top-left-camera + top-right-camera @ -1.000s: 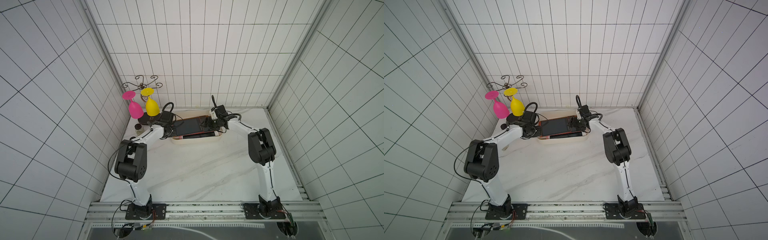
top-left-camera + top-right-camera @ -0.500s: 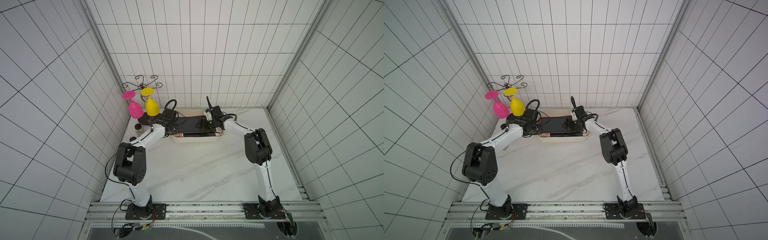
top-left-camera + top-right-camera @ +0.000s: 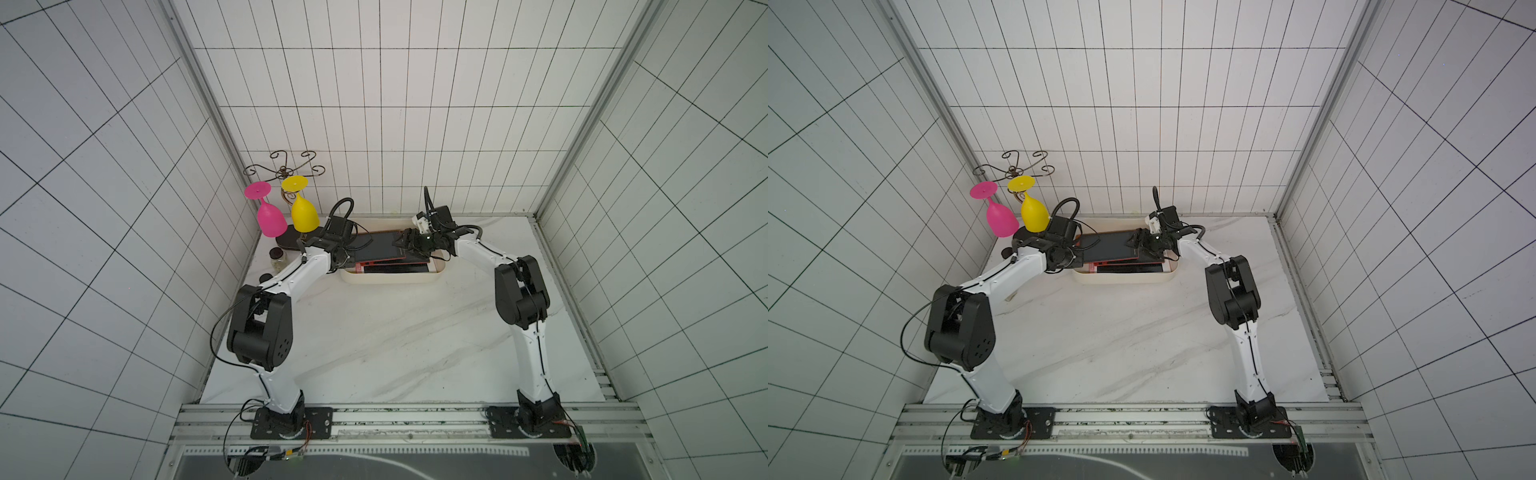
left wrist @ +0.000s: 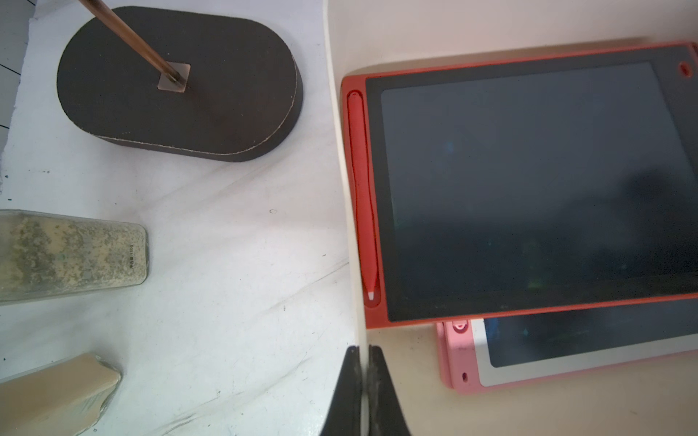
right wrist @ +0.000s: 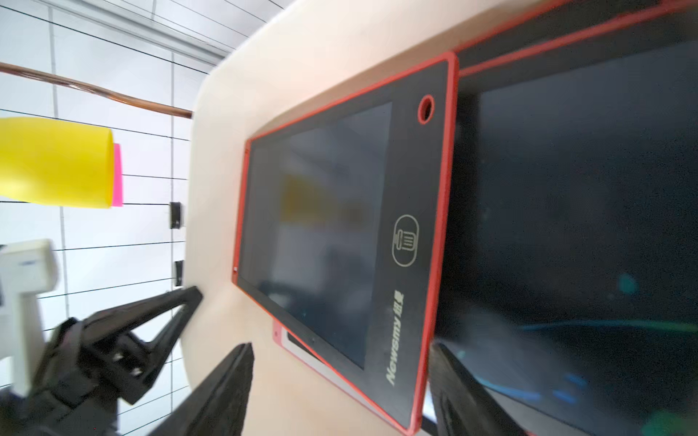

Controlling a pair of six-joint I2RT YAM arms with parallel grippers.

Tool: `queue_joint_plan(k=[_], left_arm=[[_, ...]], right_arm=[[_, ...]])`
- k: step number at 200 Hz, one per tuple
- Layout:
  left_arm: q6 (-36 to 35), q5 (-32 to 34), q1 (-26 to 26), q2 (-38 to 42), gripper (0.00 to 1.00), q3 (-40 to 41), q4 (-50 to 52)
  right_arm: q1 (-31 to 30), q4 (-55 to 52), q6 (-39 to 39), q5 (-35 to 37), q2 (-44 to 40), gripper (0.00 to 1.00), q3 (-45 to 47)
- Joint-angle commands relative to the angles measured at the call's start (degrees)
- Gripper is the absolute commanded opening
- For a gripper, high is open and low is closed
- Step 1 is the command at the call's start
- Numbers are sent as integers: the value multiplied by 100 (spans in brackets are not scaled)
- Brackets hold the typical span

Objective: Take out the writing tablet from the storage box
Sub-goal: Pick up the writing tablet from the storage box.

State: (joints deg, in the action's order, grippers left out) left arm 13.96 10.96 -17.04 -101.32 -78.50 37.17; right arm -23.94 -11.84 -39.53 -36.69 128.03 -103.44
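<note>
The right gripper (image 5: 340, 345) hung wide-jawed astride one end of the red writing tablet (image 5: 340, 226), which lay atop a pink tablet (image 4: 462, 358) inside the storage box (image 3: 390, 279); the left gripper (image 4: 362, 377) was clamped on the box's rim.

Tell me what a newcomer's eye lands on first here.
A pink goblet and a yellow goblet hang upside down from a wire rack at the far left corner of the table. Beside them, the left pincer is shut on the wall of the cream storage box and the right pincer stands open over a red-framed writing tablet lying on other tablets.
</note>
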Motion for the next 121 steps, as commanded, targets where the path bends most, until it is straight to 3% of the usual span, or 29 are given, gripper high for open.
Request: queue_joint_plan(k=[1, 49, 121], left_arm=[[-94, -356, -142, -34, 0, -17, -553], [-78, -354, -145, -69, 0, 35, -596], [-10, -339, -73, -82, 0, 107, -640]], right_arm=[[-130, 757, -324, -850, -375, 74, 65], [-102, 1204, -702, -1058, -297, 73, 313], [-23, 1126, -547, -665, -234, 68, 389]])
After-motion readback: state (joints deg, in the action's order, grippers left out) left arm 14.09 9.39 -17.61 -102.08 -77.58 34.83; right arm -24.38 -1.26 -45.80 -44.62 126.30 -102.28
